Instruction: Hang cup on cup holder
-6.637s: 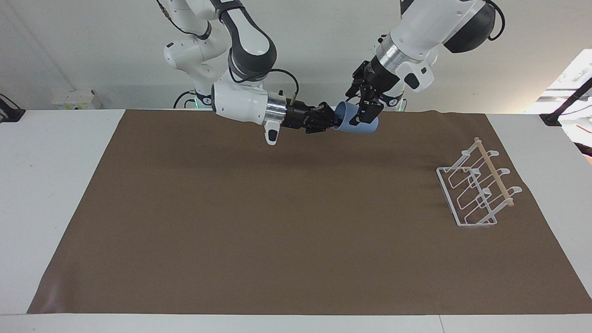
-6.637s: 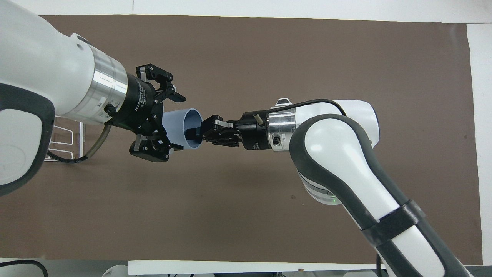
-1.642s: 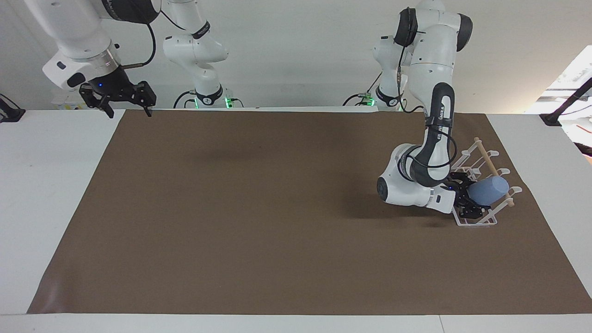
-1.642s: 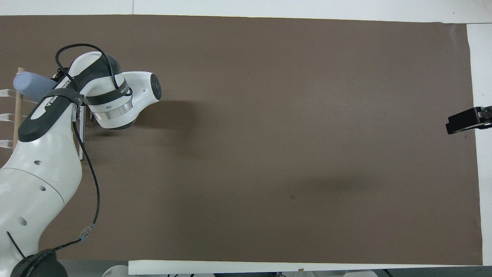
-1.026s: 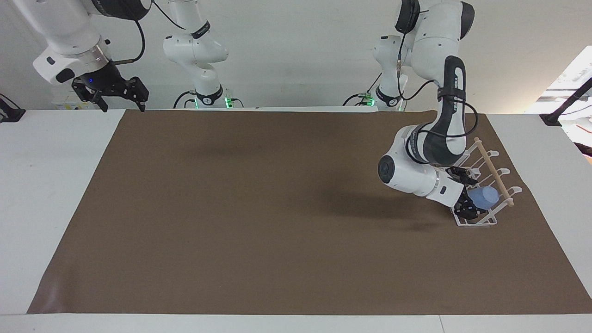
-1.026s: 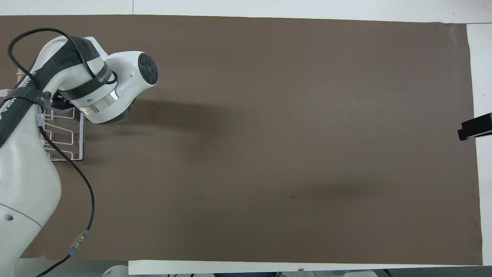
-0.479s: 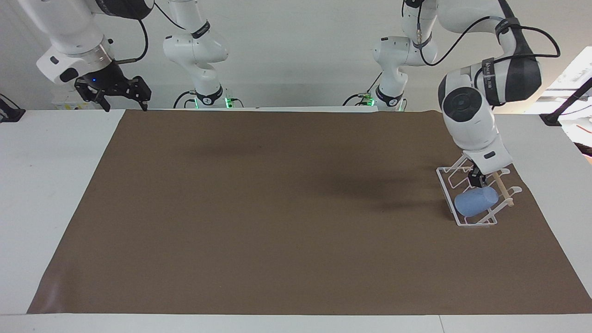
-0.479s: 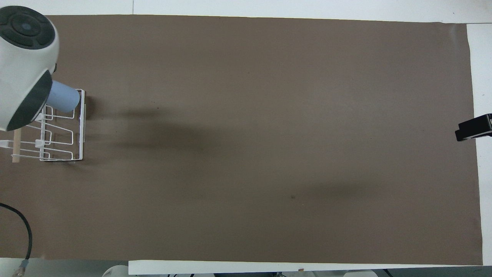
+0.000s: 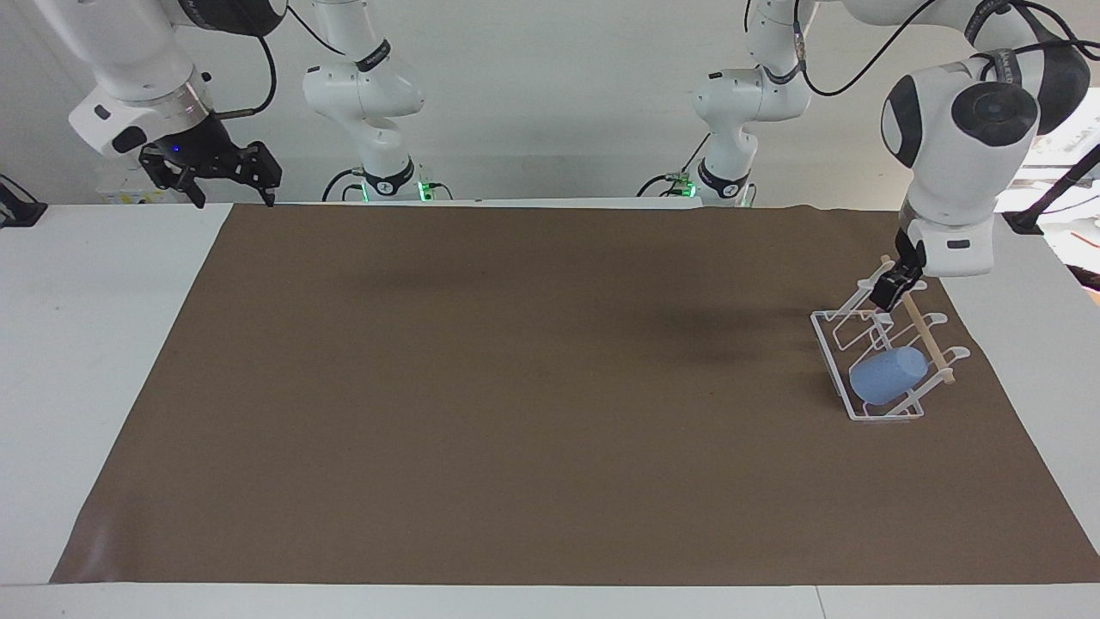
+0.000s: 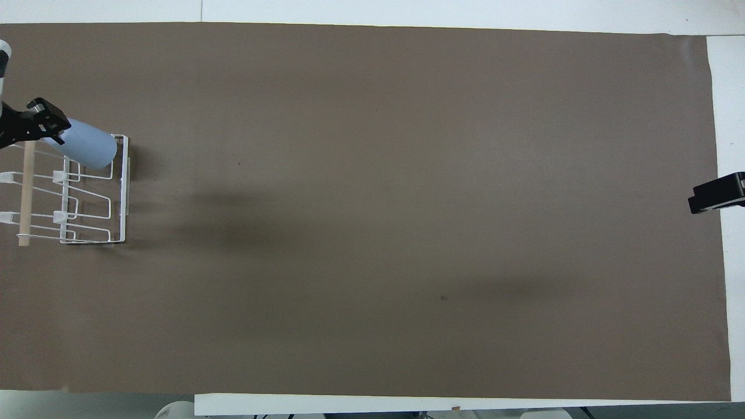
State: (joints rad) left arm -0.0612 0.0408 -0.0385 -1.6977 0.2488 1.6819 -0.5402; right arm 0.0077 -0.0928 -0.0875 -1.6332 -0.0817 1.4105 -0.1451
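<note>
The light-blue cup [image 9: 889, 376] rests tilted, mouth down, over a prong of the white wire cup holder [image 9: 829, 357], at the holder's end farther from the robots. Cup [image 10: 87, 145] and holder [image 10: 123, 192] also show in the overhead view. The holder stands at the left arm's end of the brown mat, its wooden dowel [image 9: 926, 334] across the top. My left gripper [image 9: 894, 288] is open and empty, raised over the holder's end farther from the robots, apart from the cup. My right gripper [image 9: 228, 185] is open and empty, raised over the table's edge at the right arm's end.
A brown mat [image 9: 516, 387] covers most of the white table [image 9: 94, 344]. Only a dark tip of the right gripper [image 10: 713, 195] and of the left gripper [image 10: 35, 119] show in the overhead view.
The left gripper has let go of the cup, which stays on the holder. It has since drawn back from the cup. The right arm has moved away to its end of the table and opened its gripper.
</note>
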